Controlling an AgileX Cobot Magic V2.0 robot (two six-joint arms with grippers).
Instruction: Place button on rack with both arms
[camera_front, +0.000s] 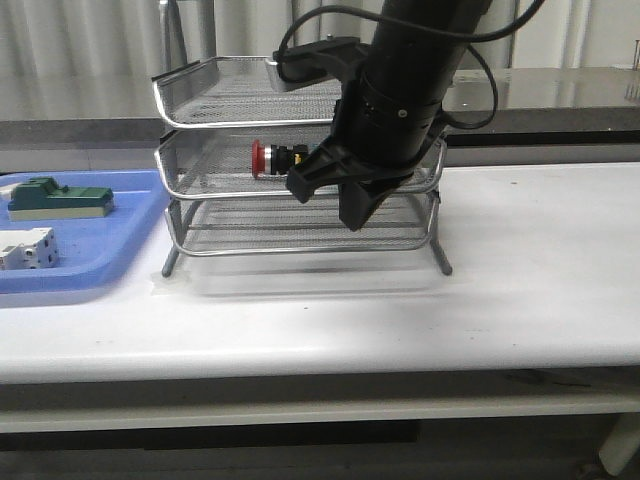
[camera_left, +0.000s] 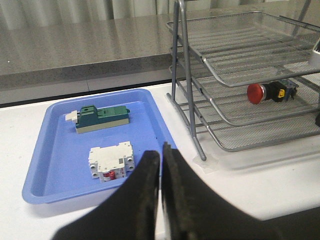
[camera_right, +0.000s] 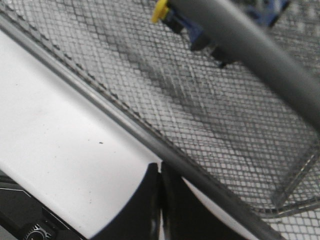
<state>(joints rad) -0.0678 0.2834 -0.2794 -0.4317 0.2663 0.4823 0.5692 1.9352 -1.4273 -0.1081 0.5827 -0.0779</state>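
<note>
Closest to the camera is the right arm (camera_front: 410, 90), a big black thing filling the middle of the front view, with the right gripper (camera_front: 345, 195) hanging off it right in front of the rack (camera_front: 300, 175). Its fingers are pressed together with nothing between them; same in the right wrist view, where they sit just outside the rack's chrome rim. The left gripper (camera_left: 161, 165) is also closed and empty, parked well away, over the white surface (camera_front: 520, 290).

The button (camera_front: 273, 157) is on the middle tier of the rack, lying on its side, red head pointing away from the right gripper, just beside and slightly behind it. So I'd say the placing is basically done and what's left is getting the arm out.

What could go wrong: the right gripper is tight up against the middle tier's front rim. If it pulls back at an angle, it could hook the rim or a cable and drag the whole rack, which looks light on those thin legs. A jolt could also roll the button off toward the tier's edge, since it's round-bodied.

Other stuff: a blue tray (camera_left: 60, 170) beyond the left gripper's tips, holding a green block (camera_left: 102, 119) and a white breaker block (camera_left: 111, 161). Neither is in the way of the right gripper; the rack's top tier overhanging it is the real obstacle.
</note>
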